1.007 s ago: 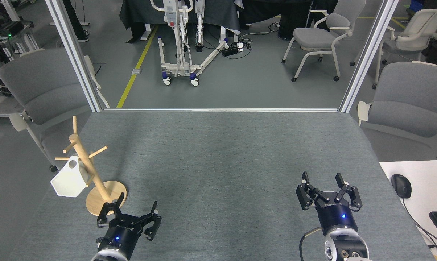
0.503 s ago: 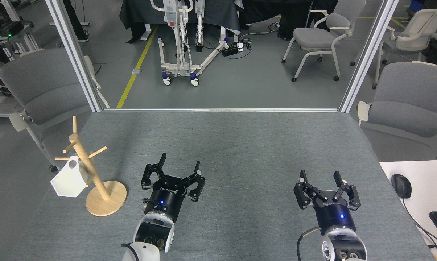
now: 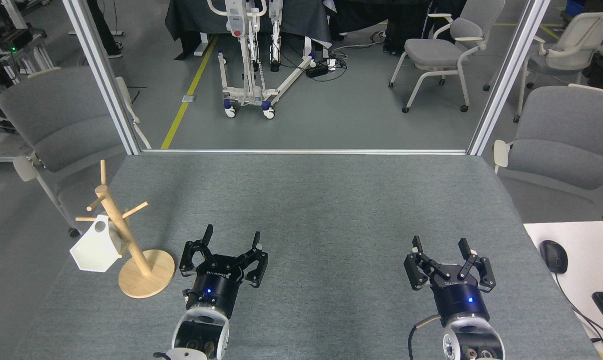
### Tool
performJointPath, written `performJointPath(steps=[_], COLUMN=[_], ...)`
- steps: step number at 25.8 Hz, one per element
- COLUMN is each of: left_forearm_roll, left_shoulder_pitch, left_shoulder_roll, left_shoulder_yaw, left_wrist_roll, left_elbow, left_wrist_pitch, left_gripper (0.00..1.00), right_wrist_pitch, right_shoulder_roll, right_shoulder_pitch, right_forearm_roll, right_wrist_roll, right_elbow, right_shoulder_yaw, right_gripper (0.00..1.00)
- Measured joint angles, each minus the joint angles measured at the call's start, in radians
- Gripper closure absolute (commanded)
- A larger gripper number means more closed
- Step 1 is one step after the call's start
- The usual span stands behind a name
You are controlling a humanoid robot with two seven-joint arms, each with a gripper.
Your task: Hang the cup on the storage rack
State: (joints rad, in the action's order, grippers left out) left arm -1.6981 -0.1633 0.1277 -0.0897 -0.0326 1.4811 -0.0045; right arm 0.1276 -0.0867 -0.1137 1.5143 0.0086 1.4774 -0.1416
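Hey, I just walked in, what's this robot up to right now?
Nothing is being held at this moment. The plain white faceted cup already hangs on a peg of the light wooden mug tree, which stands near the left edge of the grey felt-covered table. The left pincer is open and empty over the table, just right of the rack's round base. The right pincer is open too, out on the right side, holding nothing. The hanging looks done.
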Motion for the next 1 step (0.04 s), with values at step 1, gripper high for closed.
performJointPath(steps=[1], left_forearm_roll=[0.0], left_shoulder_pitch=[0.001], left_shoulder_roll=[0.0], left_shoulder_yaw=[0.0], left_wrist_roll=[0.0], left_elbow=[0.001], left_wrist_pitch=[0.0], left_gripper=[0.01], right_wrist_pitch=[0.001], right_shoulder_roll=[0.001], right_shoulder_pitch=[0.001], right_forearm_roll=[0.0], right_wrist_roll=[0.003], right_elbow=[0.0], right_shoulder_yaw=[0.0], right_gripper=[0.01])
